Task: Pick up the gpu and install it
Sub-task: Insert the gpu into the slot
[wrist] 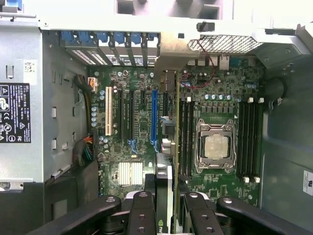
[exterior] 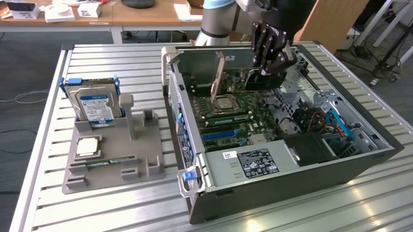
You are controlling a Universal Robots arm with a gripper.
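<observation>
Gripper, jaws clenched on gpu (card on edge, silver bracket at one end), over motherboard.

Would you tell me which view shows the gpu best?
The exterior view: the gpu stands upright in the case, its board face and metal bracket visible. The wrist view shows the gpu edge-on, a thin strip above the motherboard.

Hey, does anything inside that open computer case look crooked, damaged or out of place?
Nothing looks damaged or spilled. The gpu stands on edge over the motherboard, gripped by the gripper; whether it is seated in a slot cannot be told. The processor sits bare, with no cooler on it.
</observation>
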